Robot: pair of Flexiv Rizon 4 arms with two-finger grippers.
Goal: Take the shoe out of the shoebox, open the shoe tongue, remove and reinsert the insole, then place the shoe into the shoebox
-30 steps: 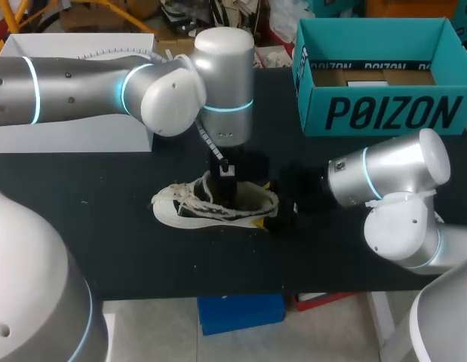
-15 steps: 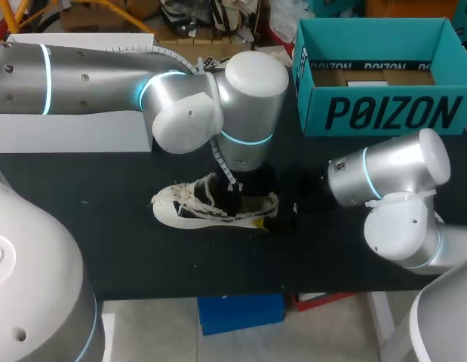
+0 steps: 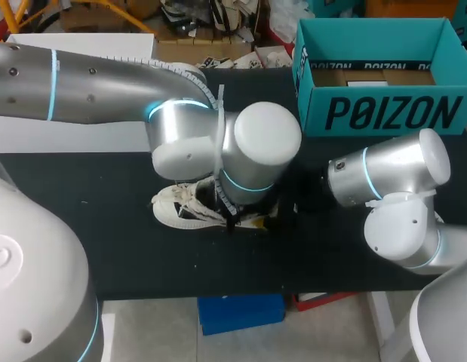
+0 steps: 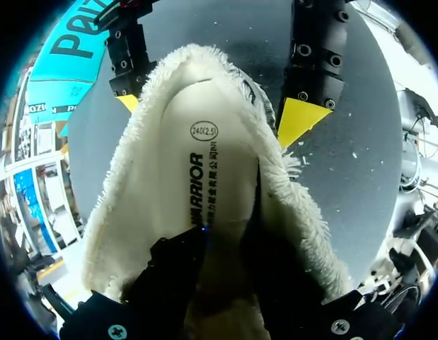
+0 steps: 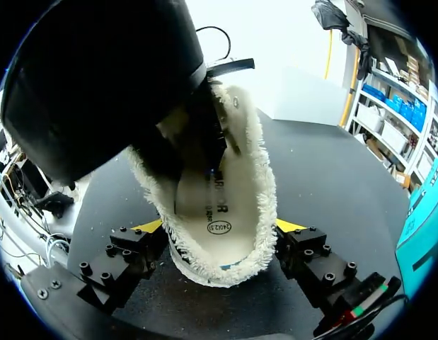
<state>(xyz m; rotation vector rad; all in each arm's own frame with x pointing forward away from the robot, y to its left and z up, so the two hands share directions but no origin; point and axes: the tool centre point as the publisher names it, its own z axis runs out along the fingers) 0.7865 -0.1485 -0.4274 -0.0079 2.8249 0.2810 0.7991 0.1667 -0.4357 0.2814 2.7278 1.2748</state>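
A white fleece-lined shoe [image 3: 180, 209] lies on its sole on the black table [image 3: 127, 249], toe to the left. My left arm comes in over it, and its wrist covers the shoe's heel half. My left gripper [image 4: 219, 283] is down inside the shoe's opening, over the printed insole [image 4: 204, 156]; its tips are hidden. My right gripper [image 5: 219, 227] is at the heel [image 5: 219, 273], with a yellow fingertip [image 4: 300, 122] against each side of the fleece collar [image 5: 264, 184]. The teal shoebox [image 3: 384, 113] stands open at the back right.
A white box [image 3: 67, 136] sits at the back left, partly under my left arm. The table's front edge [image 3: 218, 296] runs well below the shoe. My right arm's joints [image 3: 399, 196] fill the right side between the shoe and the shoebox.
My left arm has swung right and lower over the shoe, now hiding its heel half. The shoe and my right arm have stayed in place.
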